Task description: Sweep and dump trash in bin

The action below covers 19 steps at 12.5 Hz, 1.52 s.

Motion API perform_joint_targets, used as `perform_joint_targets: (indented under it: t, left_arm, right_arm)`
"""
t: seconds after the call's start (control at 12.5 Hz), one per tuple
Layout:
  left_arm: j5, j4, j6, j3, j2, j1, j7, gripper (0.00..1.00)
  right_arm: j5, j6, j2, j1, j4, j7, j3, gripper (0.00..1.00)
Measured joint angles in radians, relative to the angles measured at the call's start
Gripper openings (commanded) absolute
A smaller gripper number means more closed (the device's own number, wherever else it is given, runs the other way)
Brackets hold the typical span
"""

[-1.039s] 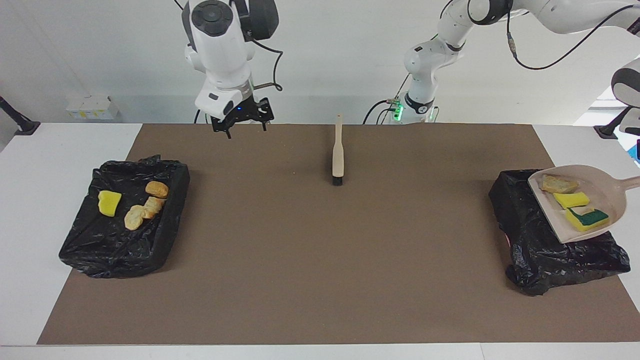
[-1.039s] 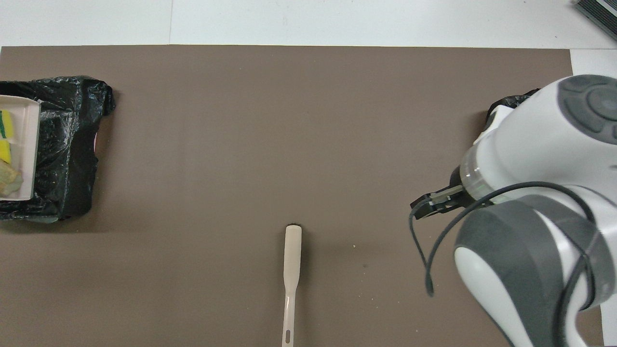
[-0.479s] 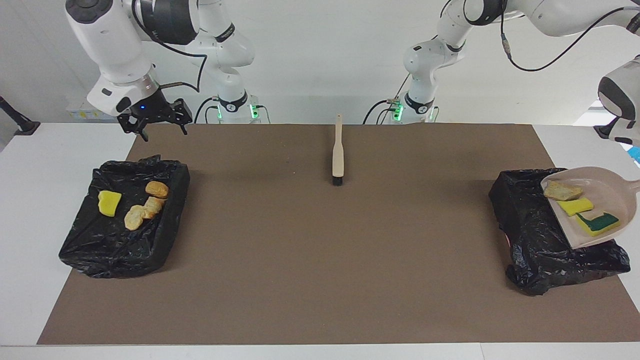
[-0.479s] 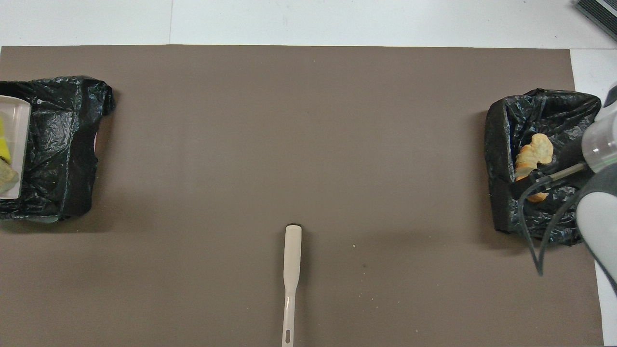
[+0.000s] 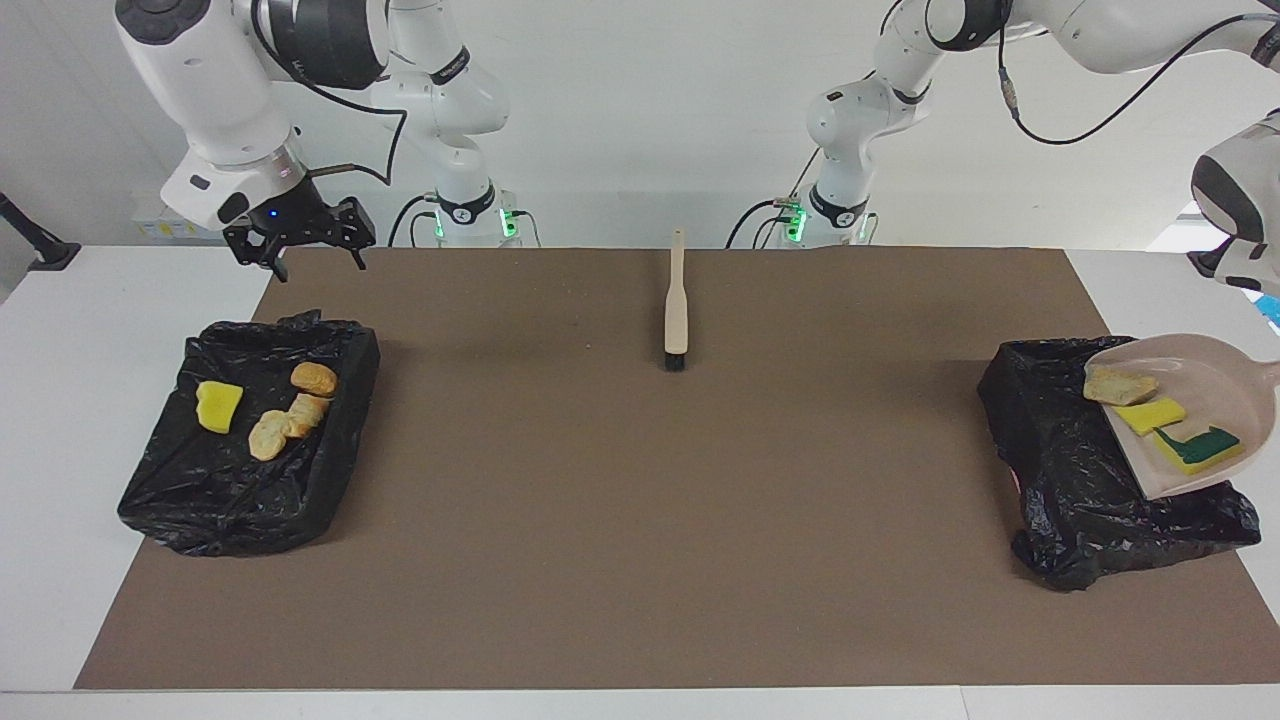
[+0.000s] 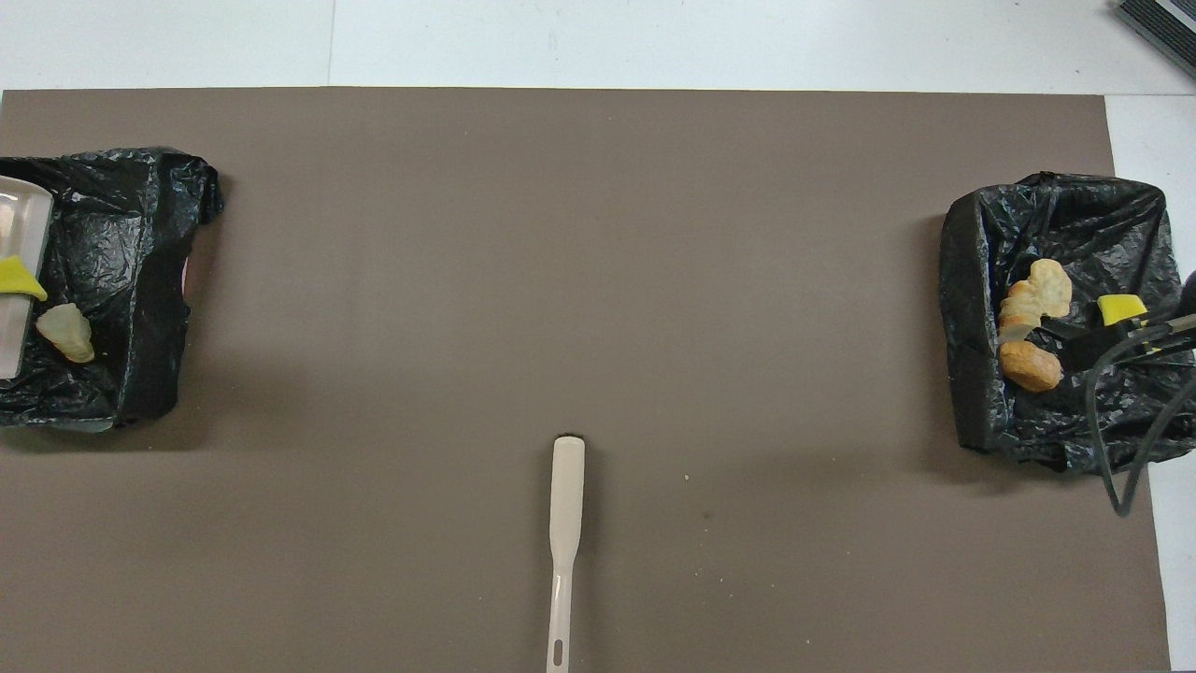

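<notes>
A beige dustpan [image 5: 1215,385] hangs tilted over the black-lined bin [image 5: 1060,450] at the left arm's end, its handle running out of view toward the left arm. A tan trash chunk [image 5: 1120,385] lies at its low lip, with a yellow sponge piece [image 5: 1150,415] and a yellow-green one [image 5: 1195,448] higher up. In the overhead view the tan chunk [image 6: 65,332] shows against the liner, just off the pan [image 6: 14,262]. My left gripper is out of view. My right gripper [image 5: 317,265] hangs open and empty high above the other bin [image 5: 250,470].
That second bin holds a yellow sponge piece [image 5: 218,405] and tan chunks [image 5: 313,378]. The beige brush [image 5: 676,300] lies on the brown mat [image 5: 640,520] near the robots, midway between the arms, bristles pointing away from them.
The right arm swung further out to its own end. The dustpan tipped further and the scraps slid toward its lip.
</notes>
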Motion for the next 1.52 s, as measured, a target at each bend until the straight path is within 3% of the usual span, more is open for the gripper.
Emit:
perform_joint_targets:
  t: [0.4, 1.04, 1.52]
  left_arm:
    - [0.155, -0.056, 0.006, -0.003, -0.051, -0.041, -0.045, 0.0]
    - [0.307, -0.146, 0.043, -0.008, -0.094, -0.102, -0.074, 0.0]
    - [0.435, -0.251, 0.045, -0.009, -0.115, -0.149, -0.272, 0.0]
  right_arm:
    - [0.01, 0.038, 0.002, 0.0, -0.003, 0.006, 0.0, 1.0]
    - [0.062, 0.038, 0.001, 0.002, -0.015, 0.092, 0.017, 1.0]
    - [0.062, 0.038, 0.0, 0.002, -0.015, 0.093, 0.02, 1.0]
